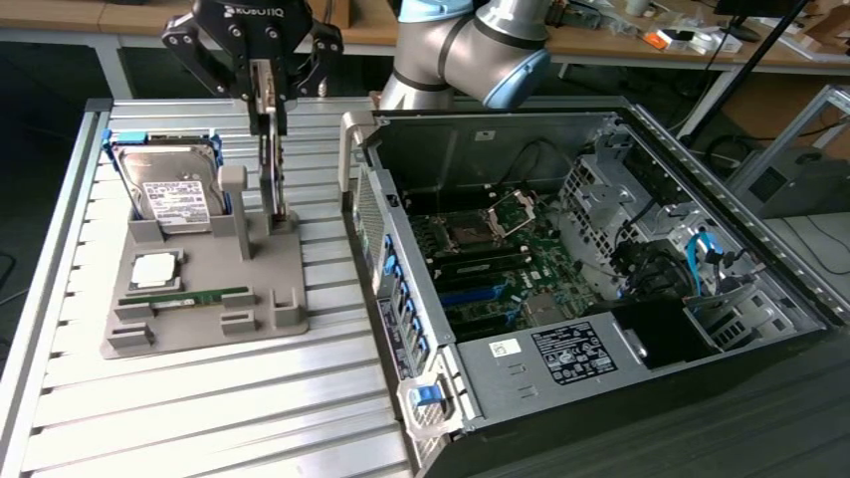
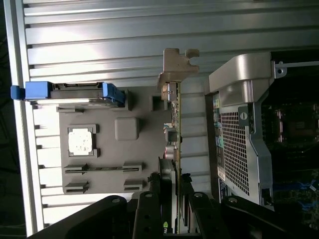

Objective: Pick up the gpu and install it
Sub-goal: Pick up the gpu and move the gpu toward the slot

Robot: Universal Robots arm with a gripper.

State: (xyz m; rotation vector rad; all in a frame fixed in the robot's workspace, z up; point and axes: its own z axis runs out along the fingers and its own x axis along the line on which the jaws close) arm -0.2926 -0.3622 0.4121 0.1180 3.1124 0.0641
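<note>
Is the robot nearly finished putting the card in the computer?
Not nearly. Done: the gripper is at the gpu, and its fingers look closed on the top edge. In hand: the gpu stands upright in the grey holder, not lifted out yet. Left: it is not in the open computer case.

Upright gpu on tray, beside case

Setting: robotics lab or electronics workshop. Evidence: ribbed aluminium table; grey parts fixture below the jaws, holding a hard drive; opened computer case beside the jaws, motherboard bare; cluttered workbench beyond the jaws, behind the robot arm.
</note>
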